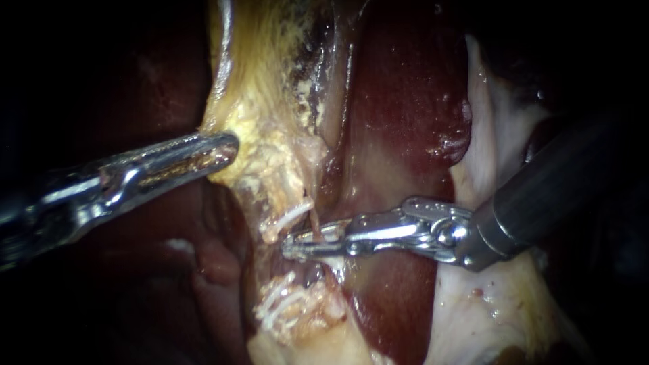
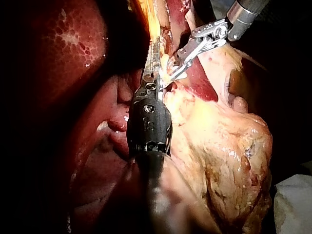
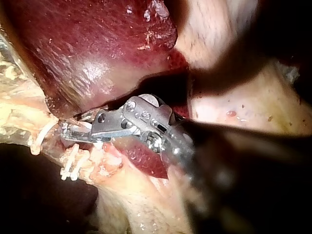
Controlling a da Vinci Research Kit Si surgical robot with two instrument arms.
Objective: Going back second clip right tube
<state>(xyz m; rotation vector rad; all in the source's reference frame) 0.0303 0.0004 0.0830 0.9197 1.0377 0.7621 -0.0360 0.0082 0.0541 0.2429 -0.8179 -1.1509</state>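
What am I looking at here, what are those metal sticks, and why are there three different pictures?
This is a surgical robot working on a pig's liver and the tissue attached to it, laid on a bench. The two metal sticks are its instruments. The wide picture comes from an endoscope camera close to the tissue. The other two come from cameras on each arm. The left instrument reaches into yellowish fatty tissue. The right instrument, its small jaws slightly apart, is at a thin tube. White clips sit on strands nearby.
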